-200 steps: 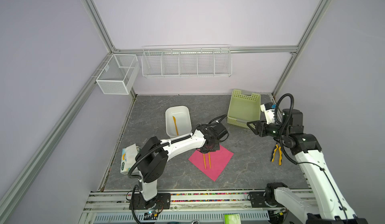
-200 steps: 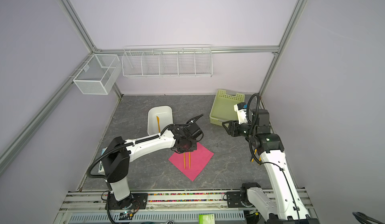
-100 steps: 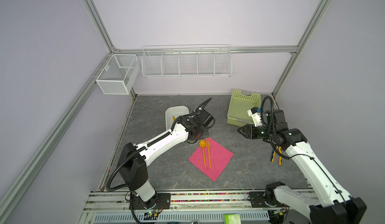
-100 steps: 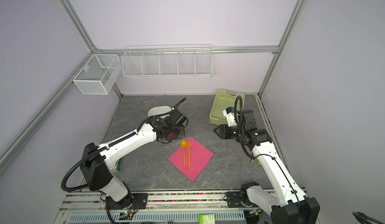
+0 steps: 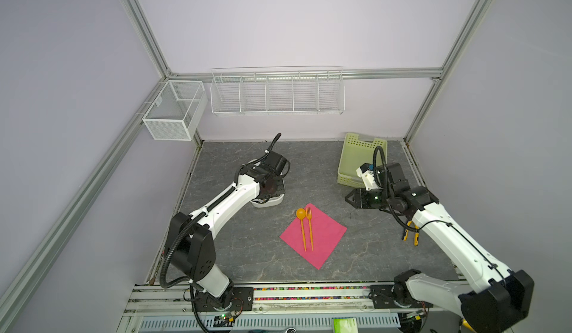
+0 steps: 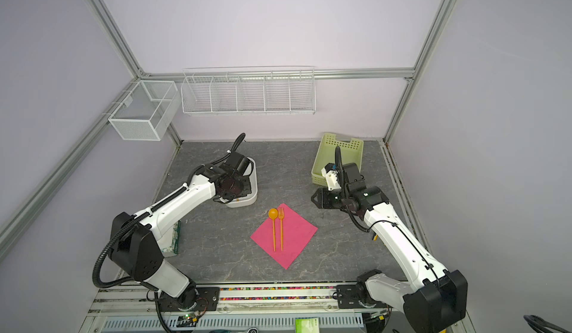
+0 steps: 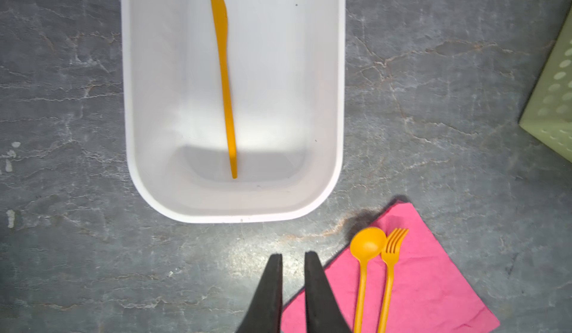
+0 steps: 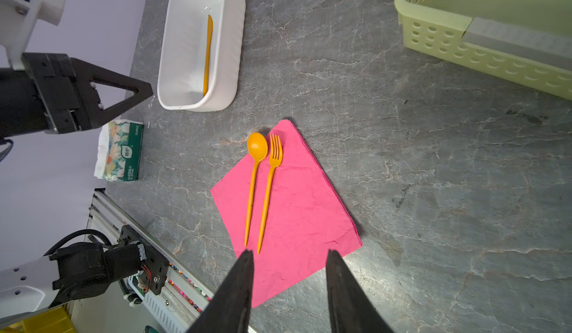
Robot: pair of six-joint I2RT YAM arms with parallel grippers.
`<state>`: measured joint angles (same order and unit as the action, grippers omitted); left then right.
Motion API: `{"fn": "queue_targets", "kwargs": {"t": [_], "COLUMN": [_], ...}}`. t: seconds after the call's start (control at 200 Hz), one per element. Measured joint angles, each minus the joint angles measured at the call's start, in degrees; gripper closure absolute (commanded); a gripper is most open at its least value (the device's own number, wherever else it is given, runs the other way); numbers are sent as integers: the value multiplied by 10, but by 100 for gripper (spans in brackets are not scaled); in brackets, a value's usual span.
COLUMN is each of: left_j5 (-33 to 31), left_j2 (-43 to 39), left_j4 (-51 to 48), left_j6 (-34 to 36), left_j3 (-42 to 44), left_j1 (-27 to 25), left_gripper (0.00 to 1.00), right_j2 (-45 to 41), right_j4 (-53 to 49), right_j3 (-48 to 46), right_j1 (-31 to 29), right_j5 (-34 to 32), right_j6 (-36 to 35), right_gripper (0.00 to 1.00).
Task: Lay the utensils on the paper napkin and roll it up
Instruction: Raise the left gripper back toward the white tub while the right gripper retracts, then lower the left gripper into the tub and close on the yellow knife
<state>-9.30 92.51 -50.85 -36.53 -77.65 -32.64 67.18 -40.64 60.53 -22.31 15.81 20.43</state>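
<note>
Spoon (image 8: 257, 148) and fork (image 8: 275, 151) lie side by side on pink napkin (image 8: 297, 217). Knife (image 7: 224, 77) in white tub (image 7: 339, 99). Left hand (image 7: 293, 257) above tub, jaws slightly parted, empty. Right hand (image 8: 289, 255) open, empty.

tissue pack (image 8: 120, 151), "150PCS" (Chinese logo unclear)

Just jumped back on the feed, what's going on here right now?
The spoon and fork lie side by side on the pink napkin. The knife is in the white tub. The left end effector hangs over that tub, holding nothing. The right end effector hovers open near the napkin. Nothing is rolled yet.
</note>
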Motion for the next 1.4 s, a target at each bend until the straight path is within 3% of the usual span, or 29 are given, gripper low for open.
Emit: {"fn": "queue_targets", "kwargs": {"t": [0.285, 0.97, 1.4], "left_j5": [-2, 14, 23], "left_j2": [66, 199, 245], "left_j4": [4, 37, 49], "left_j6": [24, 37, 63], "left_j3": [-8, -59, -84], "left_j1": [56, 110, 124], "left_gripper": [84, 72, 73], "right_j2": [1, 12, 12], "right_j4": [-16, -16, -19], "right_j3": [20, 29, 29], "right_j1": [-6, -16, -19], "right_j5": [-23, -27, -27], "right_j6": [0, 2, 2], "right_gripper": [58, 58, 58]}}
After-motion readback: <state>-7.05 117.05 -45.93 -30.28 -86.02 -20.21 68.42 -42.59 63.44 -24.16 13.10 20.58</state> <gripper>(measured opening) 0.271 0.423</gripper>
